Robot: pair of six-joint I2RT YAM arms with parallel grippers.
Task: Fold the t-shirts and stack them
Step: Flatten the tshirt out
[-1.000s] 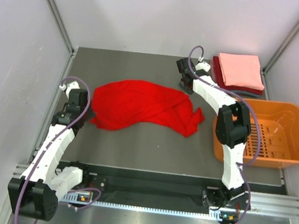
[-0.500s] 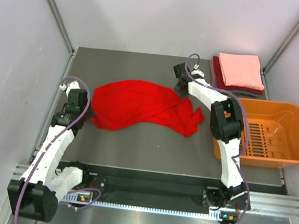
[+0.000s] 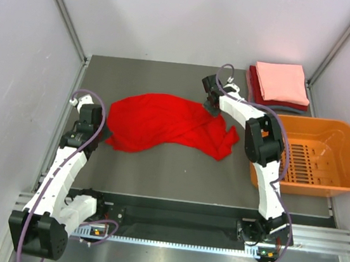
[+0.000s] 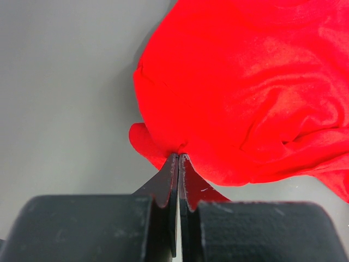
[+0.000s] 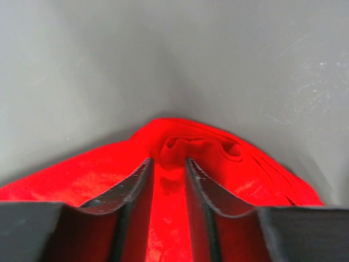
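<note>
The right arm has swung away from the folded pile at the far right corner and come down on the far right edge of the red t-shirt (image 3: 163, 123). The right gripper (image 5: 169, 161) now sits astride a bunched fold of that edge, its jaws a little apart with red cloth between them. They have been narrowing, but I cannot tell whether they pinch the cloth yet.

The left gripper (image 4: 179, 155) has not moved. It stays clenched on the shirt's near left corner, held up above the tabletop (image 3: 158, 167).

I judge that both ends of the shirt are about to be in hand. That would let the arms lift it and spread it flat for folding. No fold is made in it yet; it lies rumpled across the middle of the tabletop.

By count:
- One loose red shirt.
- One pile of three folded shirts: the salmon-pink shirt (image 3: 281, 81) on top, a dark red shirt (image 3: 252, 82) under it, and a sliver of a grey-blue shirt (image 3: 296, 109) at the bottom.
- One orange basket (image 3: 320, 122), just beside the pile on its near side.
- Two arms.
</note>
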